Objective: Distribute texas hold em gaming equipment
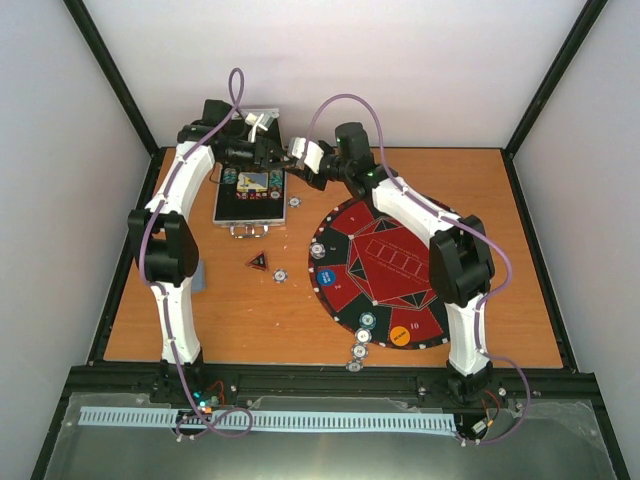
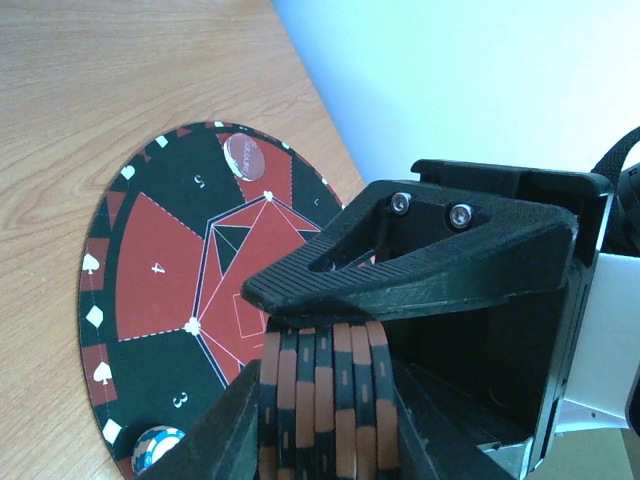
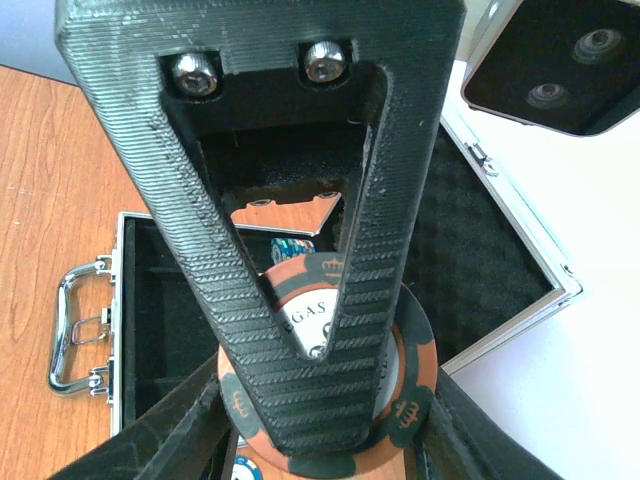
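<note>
My left gripper (image 1: 274, 154) and right gripper (image 1: 300, 155) meet above the open chip case (image 1: 250, 205) at the back left. In the left wrist view the left gripper (image 2: 305, 395) is shut on the rims of a stack of several orange-and-black poker chips (image 2: 325, 400), seen edge-on. In the right wrist view the same kind of stack (image 3: 412, 398) lies face-up between the right gripper's (image 3: 325, 420) fingers (image 3: 300, 380), which press on its face. The stack is hidden in the top view.
A round red-and-black mat (image 1: 385, 270) holds a blue marker (image 1: 325, 279), an orange marker (image 1: 400, 336) and chips (image 1: 366, 321). Loose chips (image 1: 281, 273) and a dark triangle (image 1: 258, 262) lie on the wood. The case has a handle (image 3: 75, 330) and a foam lid (image 3: 490, 250).
</note>
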